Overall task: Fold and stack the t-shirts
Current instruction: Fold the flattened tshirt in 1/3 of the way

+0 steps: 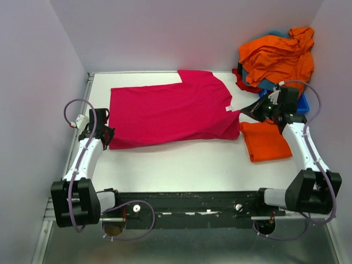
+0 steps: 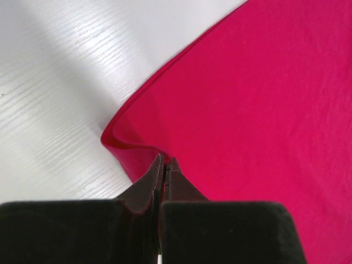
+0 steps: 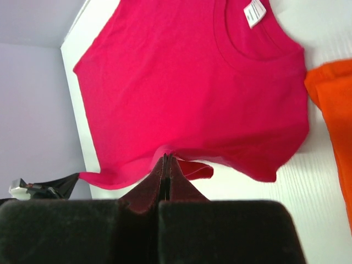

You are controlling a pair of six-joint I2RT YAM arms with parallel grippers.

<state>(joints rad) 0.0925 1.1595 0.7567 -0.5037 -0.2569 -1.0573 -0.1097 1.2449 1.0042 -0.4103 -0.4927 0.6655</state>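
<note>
A magenta-pink t-shirt (image 1: 170, 113) lies spread across the middle of the white table, its white neck label (image 1: 228, 108) at the right. My left gripper (image 1: 105, 133) is shut on the shirt's near-left corner; the left wrist view shows the jaws (image 2: 165, 161) pinching a fold of magenta cloth (image 2: 253, 110). My right gripper (image 1: 247, 112) is shut on the shirt's right edge; the right wrist view shows the jaws (image 3: 168, 159) pinching the cloth (image 3: 181, 82) below the label (image 3: 254, 12). A folded orange t-shirt (image 1: 267, 141) lies at the right.
A pile of orange, teal and red t-shirts (image 1: 278, 55) sits in a blue bin (image 1: 306, 102) at the back right, close behind the right arm. The folded orange shirt also shows in the right wrist view (image 3: 335, 110). Grey walls stand on three sides.
</note>
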